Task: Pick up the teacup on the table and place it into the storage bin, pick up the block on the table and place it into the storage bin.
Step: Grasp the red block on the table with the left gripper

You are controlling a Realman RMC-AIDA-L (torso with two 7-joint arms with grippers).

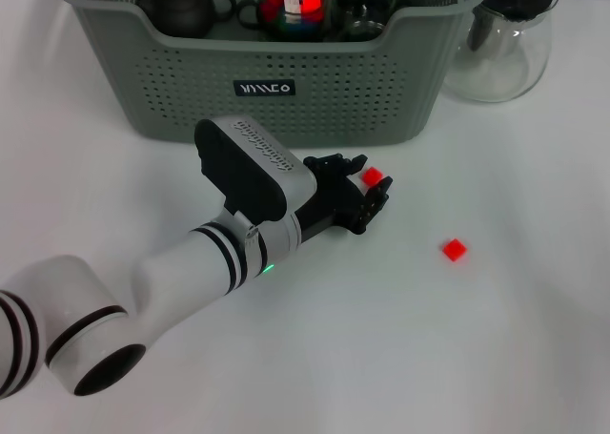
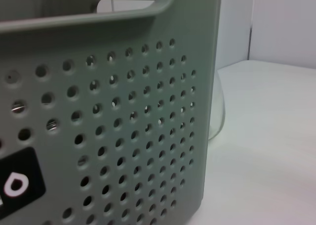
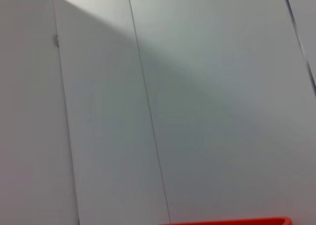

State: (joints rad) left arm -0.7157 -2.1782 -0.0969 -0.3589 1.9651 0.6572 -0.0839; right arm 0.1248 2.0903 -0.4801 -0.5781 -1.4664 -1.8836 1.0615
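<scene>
The left gripper seems spread apart around a red block on the white table, near the storage bin.

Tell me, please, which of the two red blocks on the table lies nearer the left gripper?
The red block right between the left gripper's open fingers, in front of the storage bin. The other red block lies apart, out on the bare table.
</scene>
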